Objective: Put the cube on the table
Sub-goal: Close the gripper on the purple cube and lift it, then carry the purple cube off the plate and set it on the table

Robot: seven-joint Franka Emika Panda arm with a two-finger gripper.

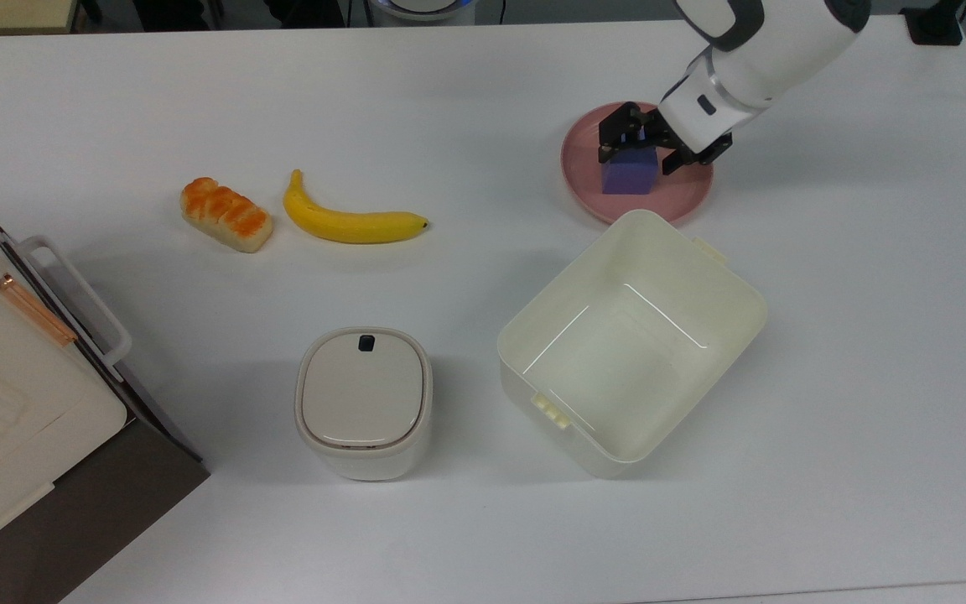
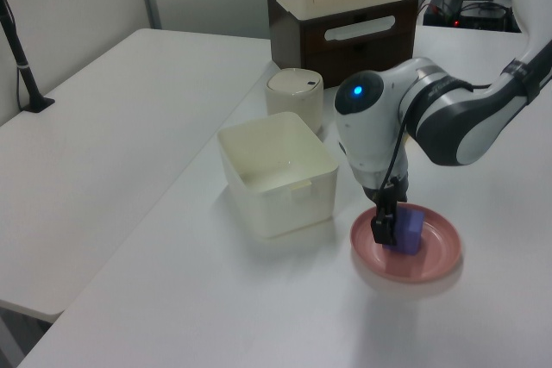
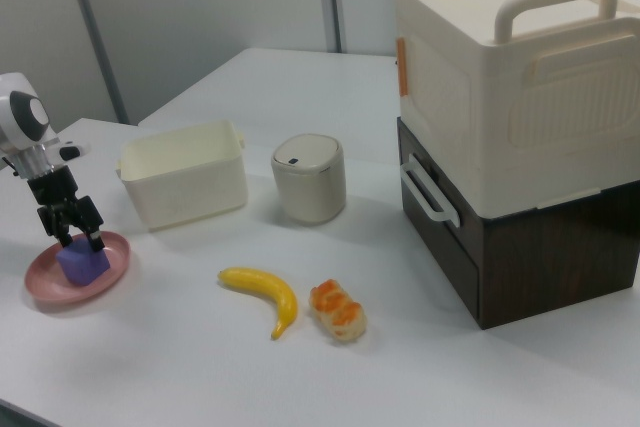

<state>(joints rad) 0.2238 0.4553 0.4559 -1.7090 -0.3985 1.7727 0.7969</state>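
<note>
Fingers: spread, one on each side of cube (image 1: 627, 174), tips down at its upper part; can't tell if pads touch it.
Gripper (image 1: 639, 151): low over plate (image 1: 584, 180), arm coming in from the top view's upper right.
Cube: sits on plate, near its middle, between the fingers.
Plate: on table (image 1: 852, 352), just beside bin (image 1: 734, 323) rim.
Banana (image 1: 349, 222), bread (image 1: 225, 214): well apart from plate, toward the top view's left.

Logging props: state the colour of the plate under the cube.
Pink; the plate shows best in the top view.
</note>
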